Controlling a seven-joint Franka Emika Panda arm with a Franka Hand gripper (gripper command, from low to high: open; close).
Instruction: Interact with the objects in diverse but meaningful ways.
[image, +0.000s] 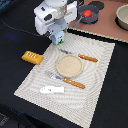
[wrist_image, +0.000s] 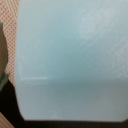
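One arm stands over the dark worktop (image: 15, 40), and one pale woven mat (image: 95, 65) lies under it, with one round plate (image: 68, 65) at its middle. Taking the plate as the mark: one knife (image: 80, 56) lies just beyond it and one fork (image: 67, 80) just on its near side, both orange-handled. One white fish piece (image: 52, 89) lies further to the near side, on the mat. One golden bread loaf (image: 31, 57) sits off the mat's edge, toward the exterior view's left of the plate. One red tomato (image: 88, 14) rests well beyond the plate in a grey pot on a brown board (image: 107, 27), and one beige bowl stands at that board's far corner. The pincer (image: 59, 38) hangs beyond the plate with one pale blue milk carton (image: 59, 37) between its fingers, open around it. The wrist view shows only the carton's pale blue face (wrist_image: 70, 55) filling the frame, blurred; the exterior view alone shows the rest.
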